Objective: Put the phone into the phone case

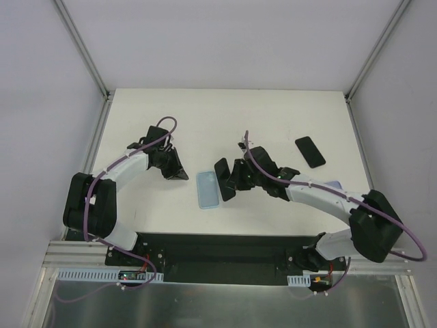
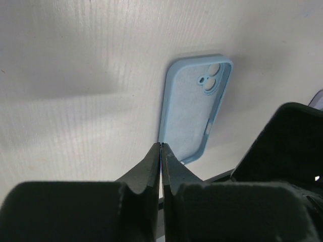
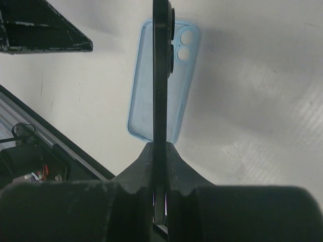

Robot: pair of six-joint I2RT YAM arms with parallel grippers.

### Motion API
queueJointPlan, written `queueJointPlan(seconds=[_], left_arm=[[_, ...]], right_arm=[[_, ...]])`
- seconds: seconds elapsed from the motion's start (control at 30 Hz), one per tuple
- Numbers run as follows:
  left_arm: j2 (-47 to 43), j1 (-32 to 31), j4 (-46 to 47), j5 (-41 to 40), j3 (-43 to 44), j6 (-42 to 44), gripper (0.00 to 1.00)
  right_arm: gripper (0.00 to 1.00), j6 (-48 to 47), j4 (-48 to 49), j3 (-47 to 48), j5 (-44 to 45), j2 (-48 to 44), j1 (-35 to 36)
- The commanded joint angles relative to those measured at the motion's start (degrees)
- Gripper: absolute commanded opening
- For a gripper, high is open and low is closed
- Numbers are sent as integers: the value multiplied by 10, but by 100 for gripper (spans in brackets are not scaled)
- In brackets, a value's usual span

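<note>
Now we see the case (image 1: 207, 189) lying flat on the table (image 1: 273, 116). Beside its 3 o'clock edge our right gripper (image 3: 160, 147) clamps the phone (image 3: 160, 75), which stands on its edge. At 10 o'clock our left gripper (image 2: 160, 146) is closed on nothing. Toward 2 o'clock, well apart, lies a second phone (image 1: 310, 151).

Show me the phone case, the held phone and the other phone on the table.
phone case (image 2: 194, 108): left wrist view, middle of its flat blue part.
held phone (image 3: 160, 75): right wrist view, its thin side edge.
other phone (image 1: 310, 152): top view, middle of its dark face.
</note>
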Motion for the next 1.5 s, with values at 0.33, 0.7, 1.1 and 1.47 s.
queueJointPlan(seconds=[0.33, 0.7, 1.1, 1.47], left_arm=[[55, -11, 113, 71, -87, -23, 0], [86, -21, 142, 76, -105, -31, 0], [104, -32, 154, 68, -108, -38, 0], [122, -35, 158, 45, -107, -43, 0]], right_arm=[[10, 135, 130, 79, -29, 180, 23], [10, 148, 134, 83, -44, 211, 28], [10, 140, 172, 82, -90, 249, 30], [10, 81, 181, 50, -132, 248, 29]])
